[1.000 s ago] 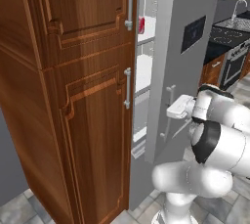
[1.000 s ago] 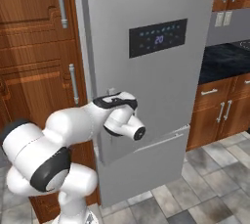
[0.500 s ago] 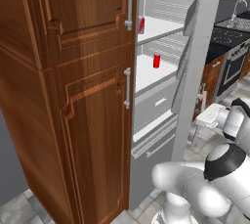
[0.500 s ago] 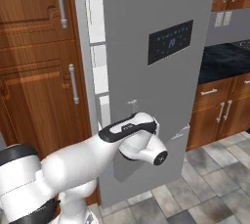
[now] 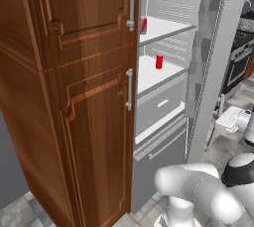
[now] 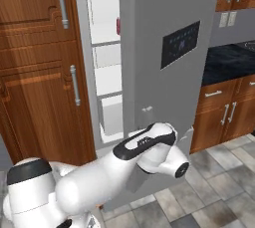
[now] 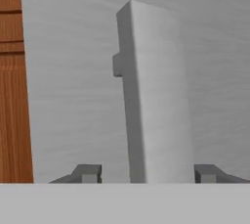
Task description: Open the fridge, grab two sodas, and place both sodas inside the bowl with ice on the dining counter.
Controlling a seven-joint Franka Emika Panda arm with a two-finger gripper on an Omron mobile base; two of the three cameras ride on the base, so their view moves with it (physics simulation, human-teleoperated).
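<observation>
Fridge (image 6: 164,18) door swung open. Gripper (image 7: 146,174) part open, jaws either side of door handle (image 7: 156,96), gap visible on left side only, gripping nothing. Handle dead ahead of hand, long axis vertical. Two soda cans (image 5: 159,62) upright on shelves inside, beyond door, well away from hand.

The white arm reaches forward and low; its hand (image 7: 146,174) holds both fingertips (image 7: 88,173) spread apart.
</observation>
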